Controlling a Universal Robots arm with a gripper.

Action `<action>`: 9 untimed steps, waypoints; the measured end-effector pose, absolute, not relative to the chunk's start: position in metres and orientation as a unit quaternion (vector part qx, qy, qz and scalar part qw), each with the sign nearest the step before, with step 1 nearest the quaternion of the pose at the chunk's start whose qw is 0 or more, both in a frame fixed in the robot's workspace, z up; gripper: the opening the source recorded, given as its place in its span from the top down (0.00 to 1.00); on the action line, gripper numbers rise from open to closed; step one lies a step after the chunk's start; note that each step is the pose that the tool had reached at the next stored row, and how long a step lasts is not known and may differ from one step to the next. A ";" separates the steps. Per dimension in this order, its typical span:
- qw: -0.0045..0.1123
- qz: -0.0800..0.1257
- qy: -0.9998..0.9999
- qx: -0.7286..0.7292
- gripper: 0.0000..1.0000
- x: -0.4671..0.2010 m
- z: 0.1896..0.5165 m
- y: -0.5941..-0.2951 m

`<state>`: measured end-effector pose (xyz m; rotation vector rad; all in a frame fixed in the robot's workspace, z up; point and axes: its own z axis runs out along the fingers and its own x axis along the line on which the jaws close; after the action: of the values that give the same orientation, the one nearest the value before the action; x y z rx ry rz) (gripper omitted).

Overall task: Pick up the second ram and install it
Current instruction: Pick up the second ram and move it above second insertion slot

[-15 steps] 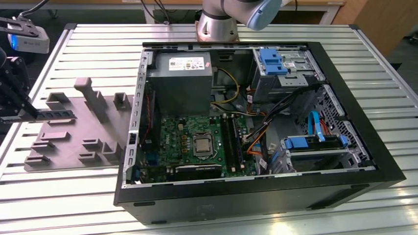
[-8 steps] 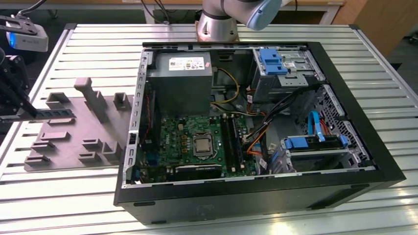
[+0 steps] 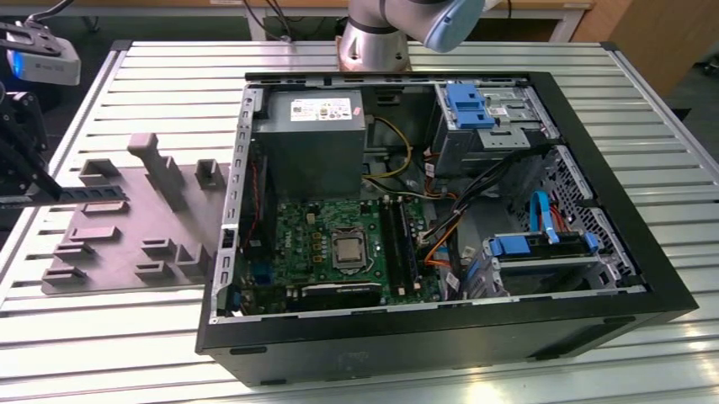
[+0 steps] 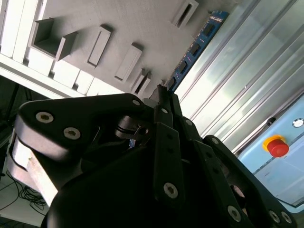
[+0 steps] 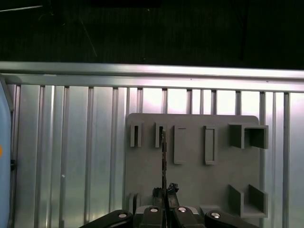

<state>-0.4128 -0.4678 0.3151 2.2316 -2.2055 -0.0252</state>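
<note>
Pincer [image 4: 163, 95] is closest to both wrist cameras, clamped shut on one end of the second ram [image 4: 194, 50]. The ram is a thin blue-green strip with dark chips that sticks straight out from the fingertips. It shows edge-on in the first wrist view.

In the exterior view the pincer is at 9 o'clock, at the frame's edge, with the ram pointing toward 3 o'clock over the grey fixture plate [image 3: 118, 217]. The ram clears the plate. The plate carries several upright grey holders and lies flat on the slatted metal bench [image 3: 146, 93], just beside the open computer case [image 3: 450, 341], on the case's 9 o'clock side. The arm base [image 3: 376, 38] is at 12 o'clock of the case.

Inside the case:
- Grey power-supply box [image 3: 309, 139] at 11 o'clock.
- Green motherboard [image 3: 303, 240] at 7 o'clock.
- Black slot rails [image 3: 396, 240] along the motherboard's 3 o'clock edge.
- Blue drive caddy [image 3: 466, 105] at 1 o'clock.
- Another blue caddy [image 3: 528, 247] at 4 o'clock.

A red stop button [image 4: 278, 146] shows past the bench in the second wrist view.
</note>
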 end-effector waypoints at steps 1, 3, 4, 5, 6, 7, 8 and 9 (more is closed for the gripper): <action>0.002 -0.008 -0.703 0.711 0.86 -0.413 0.316 -0.468; 0.002 -0.008 -0.703 0.711 0.86 -0.413 0.317 -0.468; 0.002 -0.008 -0.703 0.711 0.86 -0.413 0.317 -0.468; 0.002 -0.008 -0.703 0.711 0.86 -0.413 0.318 -0.468; 0.002 -0.008 -0.703 0.711 0.86 -0.413 0.318 -0.468; 0.002 -0.008 -0.703 0.711 0.86 -0.413 0.319 -0.468; 0.002 -0.008 -0.703 0.711 0.86 -0.413 0.319 -0.468; 0.002 -0.008 -0.703 0.711 0.86 -0.413 0.320 -0.468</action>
<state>-0.4128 -0.4678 0.3197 2.2311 -2.2049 -0.0238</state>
